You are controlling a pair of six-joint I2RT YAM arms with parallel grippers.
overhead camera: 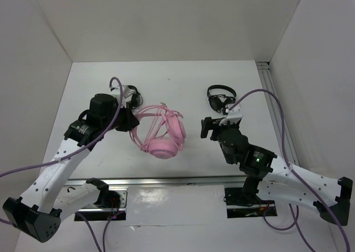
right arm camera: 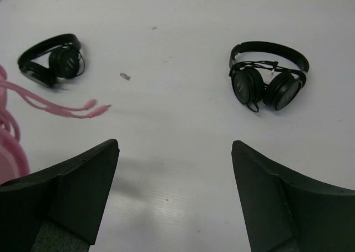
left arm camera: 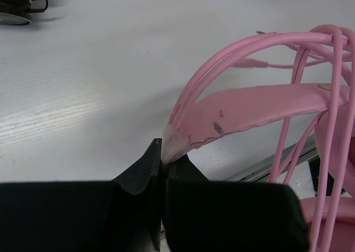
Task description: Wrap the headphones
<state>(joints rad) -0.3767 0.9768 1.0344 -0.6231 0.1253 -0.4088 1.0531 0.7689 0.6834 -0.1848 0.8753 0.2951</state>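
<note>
My left pincer [left arm camera: 162,157] is pressed together on the pink headphones [overhead camera: 163,135]. Its tips pinch the middle of the headband [left arm camera: 260,110], together with the thin pink rails. The headphones are held up in the air over the middle of the bench [overhead camera: 183,77], just to the right of that pincer, with the earcups toward the near edge. Loops of the pink cable [overhead camera: 158,110] are draped over the headband. In the right wrist view I can see the cable's loose end with its plug [right arm camera: 94,104] sticking out in the air above the bench.

My right pincer [right arm camera: 175,152] is spread wide with nothing between its fingers. It hovers over the bench to the right of the pink headphones, apart from them.

Two small black sets lie farther back. The left black headset [overhead camera: 131,95] is close behind the left arm's wrist, and the right black headset [overhead camera: 220,98] is just beyond the right pincer. Whether the left one touches the pink cable I cannot tell.
</note>
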